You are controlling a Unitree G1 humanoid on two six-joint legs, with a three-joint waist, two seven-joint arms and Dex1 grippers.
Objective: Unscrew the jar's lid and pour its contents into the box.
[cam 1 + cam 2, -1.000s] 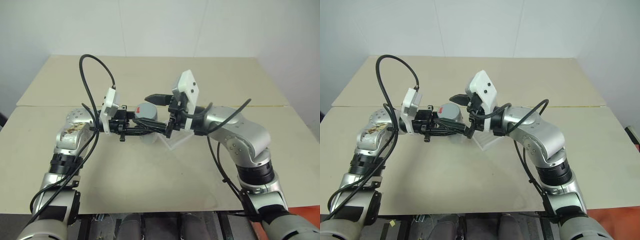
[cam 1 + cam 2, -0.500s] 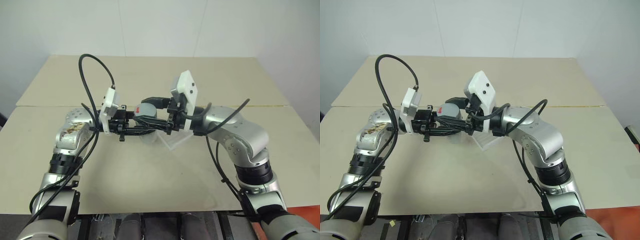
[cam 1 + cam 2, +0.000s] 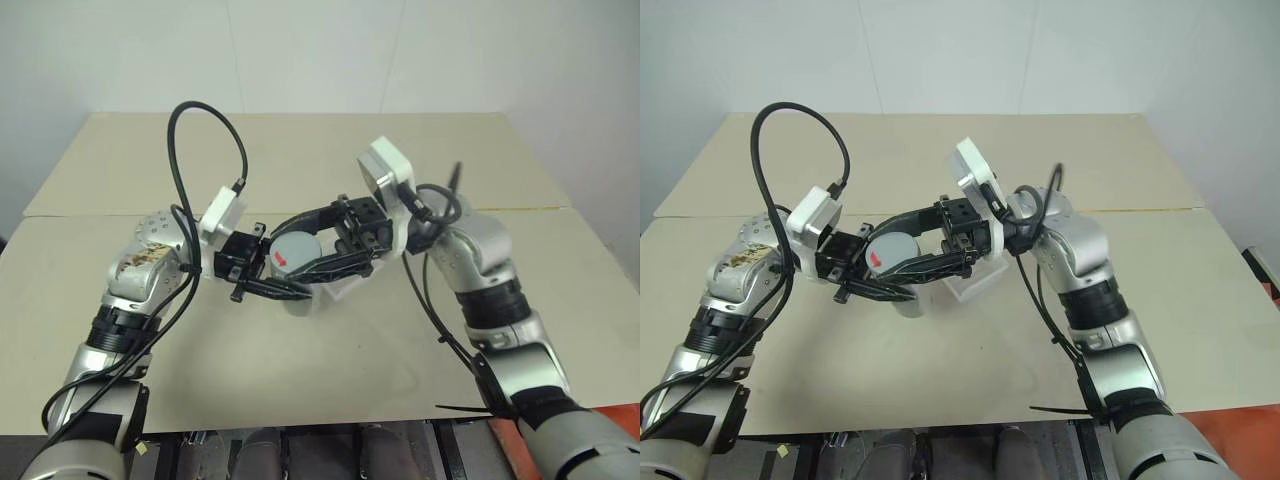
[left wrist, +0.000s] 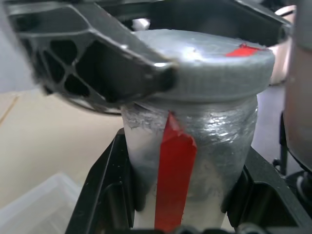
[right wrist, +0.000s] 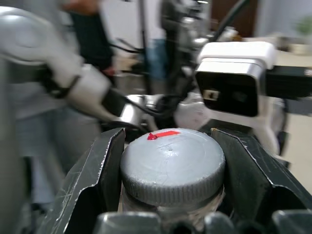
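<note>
Support: beige table (image 3: 330,370) made of two flat panels, with a seam crossing the upper middle of the frame from left to right. Directly on it, near frame centre: the box (image 3: 345,290), clear plastic, partly hidden behind the arms. Its contents cannot be made out.

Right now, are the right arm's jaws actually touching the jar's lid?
Touching. In the right wrist view the right gripper has one black finger pressed against each side of the grey lid, with no gap showing.

Beige table (image 3: 300,370), plain white wall (image 3: 300,50) behind
</note>
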